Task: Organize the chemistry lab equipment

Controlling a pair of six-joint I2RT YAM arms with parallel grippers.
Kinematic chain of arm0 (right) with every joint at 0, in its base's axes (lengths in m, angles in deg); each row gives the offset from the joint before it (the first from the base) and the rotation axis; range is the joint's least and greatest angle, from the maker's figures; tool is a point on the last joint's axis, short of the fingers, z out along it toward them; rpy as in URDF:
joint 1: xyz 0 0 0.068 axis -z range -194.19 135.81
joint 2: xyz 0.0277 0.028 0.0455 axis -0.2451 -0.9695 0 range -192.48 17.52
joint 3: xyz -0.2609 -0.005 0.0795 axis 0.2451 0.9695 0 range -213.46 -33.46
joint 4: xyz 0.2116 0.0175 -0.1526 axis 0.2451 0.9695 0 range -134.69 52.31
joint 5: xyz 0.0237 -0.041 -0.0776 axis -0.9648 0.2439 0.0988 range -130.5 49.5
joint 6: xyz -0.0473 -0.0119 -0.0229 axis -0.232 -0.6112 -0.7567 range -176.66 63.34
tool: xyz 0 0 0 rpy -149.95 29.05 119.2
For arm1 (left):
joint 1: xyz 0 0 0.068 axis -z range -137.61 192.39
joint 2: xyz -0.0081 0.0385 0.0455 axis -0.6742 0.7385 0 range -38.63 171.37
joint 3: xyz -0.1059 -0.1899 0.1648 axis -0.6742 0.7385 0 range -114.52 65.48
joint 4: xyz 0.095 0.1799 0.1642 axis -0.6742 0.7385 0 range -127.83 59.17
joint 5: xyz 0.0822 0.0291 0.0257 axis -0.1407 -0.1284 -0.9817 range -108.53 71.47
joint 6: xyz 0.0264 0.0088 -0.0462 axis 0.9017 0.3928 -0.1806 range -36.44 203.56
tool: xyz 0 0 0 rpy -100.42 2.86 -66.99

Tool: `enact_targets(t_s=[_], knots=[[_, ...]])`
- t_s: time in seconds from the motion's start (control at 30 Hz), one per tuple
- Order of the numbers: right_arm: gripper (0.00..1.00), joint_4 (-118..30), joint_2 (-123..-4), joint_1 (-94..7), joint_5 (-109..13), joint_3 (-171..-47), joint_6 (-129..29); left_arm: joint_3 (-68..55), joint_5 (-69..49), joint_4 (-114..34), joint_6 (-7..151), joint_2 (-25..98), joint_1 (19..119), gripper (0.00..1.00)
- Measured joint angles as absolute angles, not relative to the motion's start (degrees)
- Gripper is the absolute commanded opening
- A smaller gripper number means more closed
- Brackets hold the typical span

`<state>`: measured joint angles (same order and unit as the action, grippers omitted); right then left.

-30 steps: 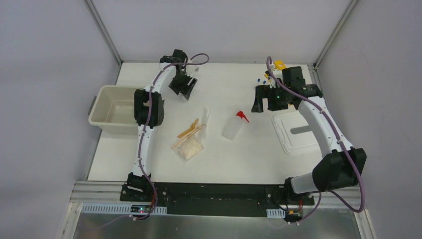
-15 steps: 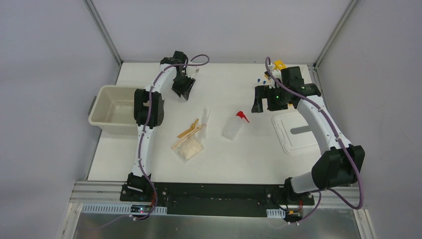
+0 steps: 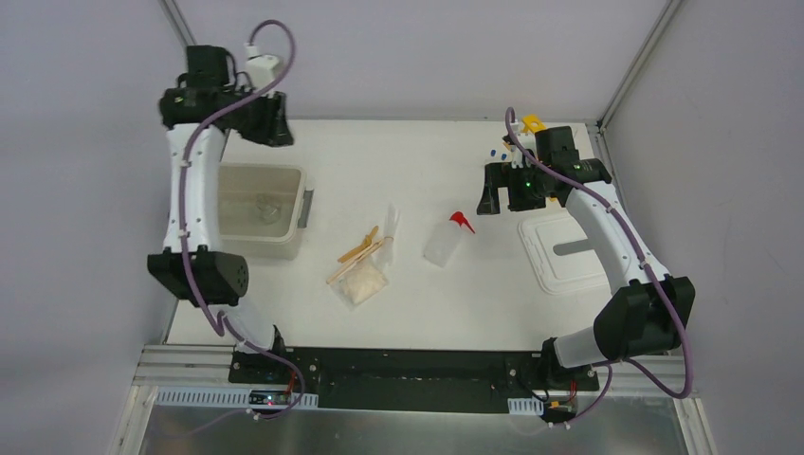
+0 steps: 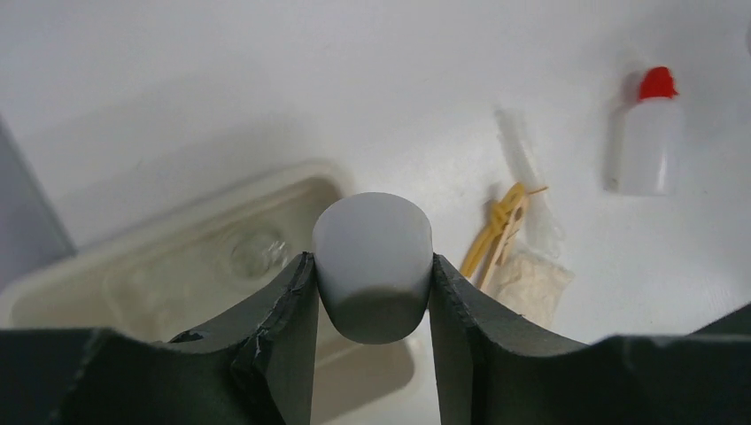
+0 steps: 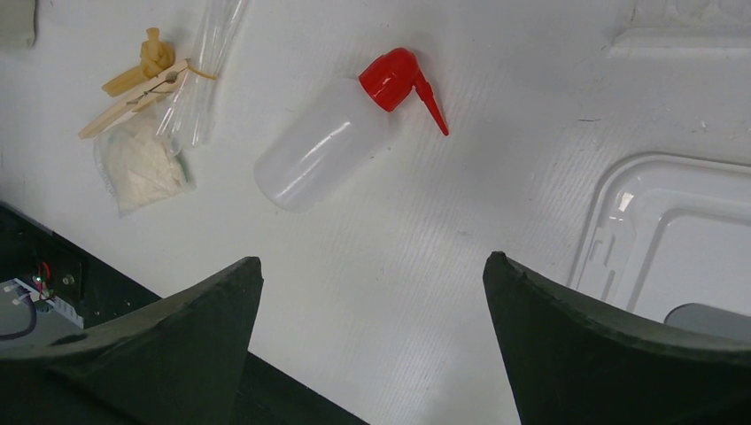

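Left gripper [image 4: 372,266] clenched on a grey-white tapered plug [image 4: 373,235] above the cream plastic bin [image 3: 301,204]; a clear beaker [image 3: 265,206] looks already inside. Right gripper [image 5: 372,264] released. Clear red-nozzled squeeze bottle [image 3: 442,244], wooden sticks [image 3: 358,251] and beige packet [image 3: 363,284] not yet sorted, right of the bin.

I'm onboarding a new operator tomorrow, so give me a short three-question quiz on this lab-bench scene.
1. True or false: the squeeze bottle lies on its side on the table.
2. What is the left gripper shut on? A) a wooden stick B) a grey tapered plug C) a blue-capped tube
3. Fill in: the clear beaker sits inside the cream ___.

Key: 1 true; 2 B; 3 bin.
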<state>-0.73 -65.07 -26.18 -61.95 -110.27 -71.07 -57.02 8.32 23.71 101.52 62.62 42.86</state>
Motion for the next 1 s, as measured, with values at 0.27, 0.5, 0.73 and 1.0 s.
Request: enact_targets(t_s=[0.27, 0.5, 0.73, 1.0], knots=[[0.99, -0.95, -65.07, -26.18, -62.47, -110.25, -71.01, -42.79, 7.29, 27.32, 103.40, 58.60, 26.47, 0.12], [0.99, -0.95, -65.07, -26.18, -62.45, -110.25, -71.03, -37.83, 4.49, 25.83, 105.43, 65.73, 25.90, 0.14], [0.99, -0.62, -65.07, -26.18, -62.36, -110.25, -71.16, -36.00, 0.45, 20.69, 108.20, 69.55, 25.90, 0.17], [0.99, -0.25, -65.07, -26.18, -62.19, -110.25, -71.36, -35.16, -2.22, 16.54, 109.69, 74.14, 25.99, 0.23]])
